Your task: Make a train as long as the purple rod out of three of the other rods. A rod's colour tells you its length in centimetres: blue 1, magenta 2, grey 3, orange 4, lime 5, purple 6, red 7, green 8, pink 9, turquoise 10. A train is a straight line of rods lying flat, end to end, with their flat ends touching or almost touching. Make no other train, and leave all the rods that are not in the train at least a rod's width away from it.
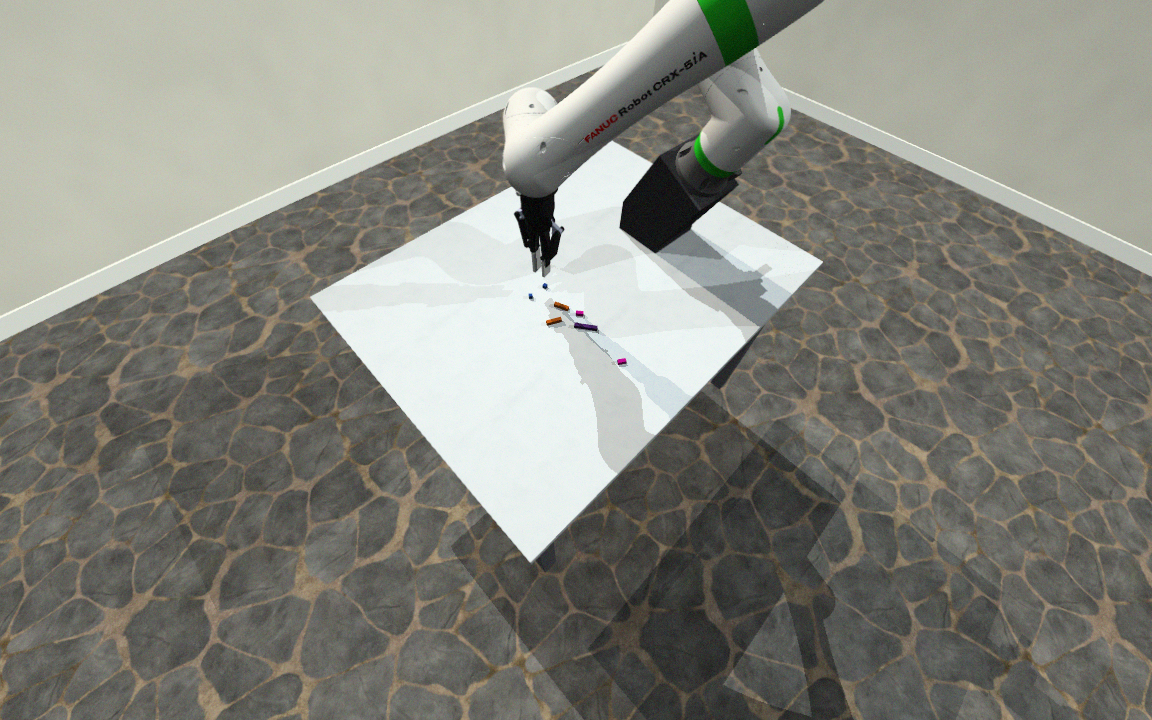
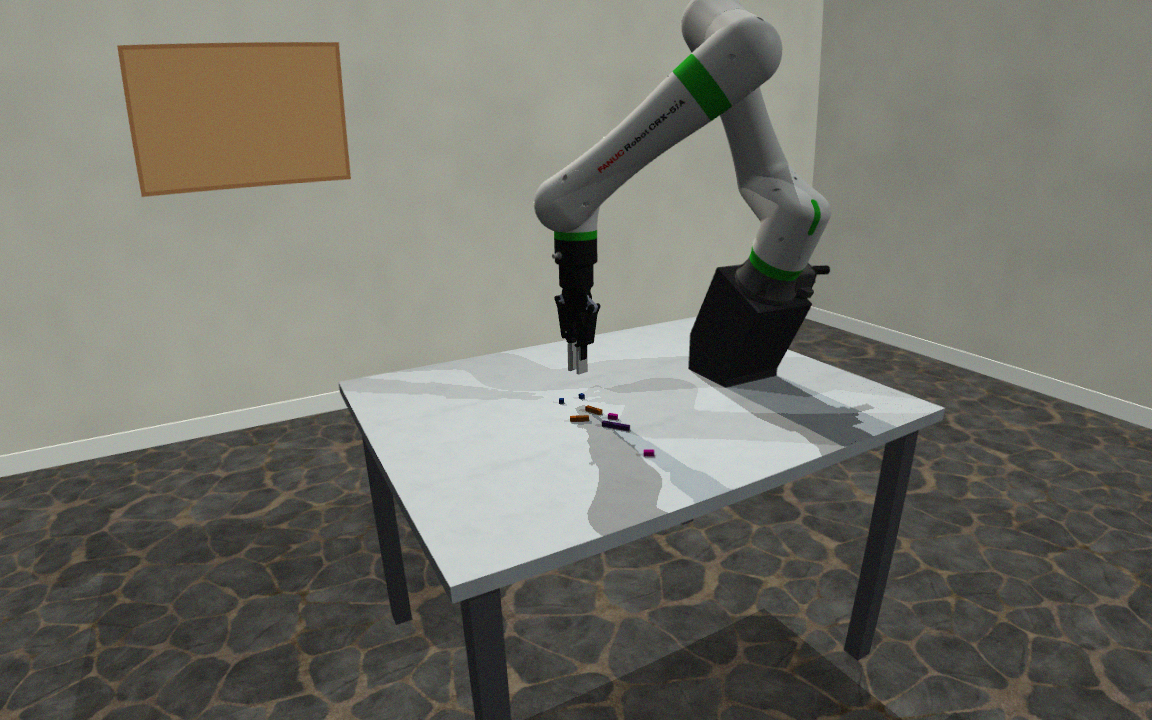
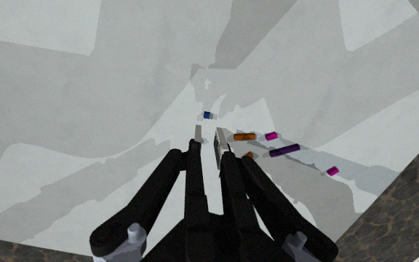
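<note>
"Seeing the gripper up there?"

"Yes, above the white table, fingers slightly spread, nothing between them."

"How many rods?"

"Seven: two tiny blue rods, two orange rods, two short magenta rods, one long purple rod."

"Where's the purple?"

"Lying flat on the tabletop, between the magentas. One magenta's near it, the other farther off."

"And the train?"

"Unbuilt; the rods are scattered. They're smooth, straight-sided, and the floor looks like cracked stone."
</note>
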Controlling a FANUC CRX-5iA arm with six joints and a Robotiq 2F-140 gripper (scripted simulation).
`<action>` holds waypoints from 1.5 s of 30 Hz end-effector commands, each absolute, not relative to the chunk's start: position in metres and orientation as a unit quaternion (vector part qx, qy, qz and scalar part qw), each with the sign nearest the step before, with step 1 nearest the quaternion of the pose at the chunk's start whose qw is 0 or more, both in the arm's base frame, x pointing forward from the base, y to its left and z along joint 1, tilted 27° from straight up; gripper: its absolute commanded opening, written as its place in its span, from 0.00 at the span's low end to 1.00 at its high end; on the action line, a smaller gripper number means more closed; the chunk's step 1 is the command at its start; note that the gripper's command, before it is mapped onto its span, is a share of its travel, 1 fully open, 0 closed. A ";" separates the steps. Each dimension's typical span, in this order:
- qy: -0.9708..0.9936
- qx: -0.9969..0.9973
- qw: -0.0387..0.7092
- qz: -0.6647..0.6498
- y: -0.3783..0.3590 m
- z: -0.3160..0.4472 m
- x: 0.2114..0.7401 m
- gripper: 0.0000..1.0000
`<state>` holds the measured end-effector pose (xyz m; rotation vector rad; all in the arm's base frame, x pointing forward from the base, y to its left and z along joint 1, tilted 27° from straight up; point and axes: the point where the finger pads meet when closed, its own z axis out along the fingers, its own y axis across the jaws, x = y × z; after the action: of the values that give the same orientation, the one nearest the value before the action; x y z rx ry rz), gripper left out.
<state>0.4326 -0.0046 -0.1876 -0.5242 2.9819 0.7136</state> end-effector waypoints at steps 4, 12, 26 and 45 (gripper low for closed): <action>0.959 -0.168 0.016 0.229 -0.005 -0.187 0.433 0.15; 0.959 -0.168 0.016 0.229 -0.005 -0.188 0.433 0.15; 0.959 -0.169 0.016 0.229 0.000 -0.198 0.432 0.15; 0.959 -0.169 0.016 0.229 0.010 -0.219 0.431 0.15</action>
<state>0.4308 0.0105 -0.2183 -0.5244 2.9814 0.7138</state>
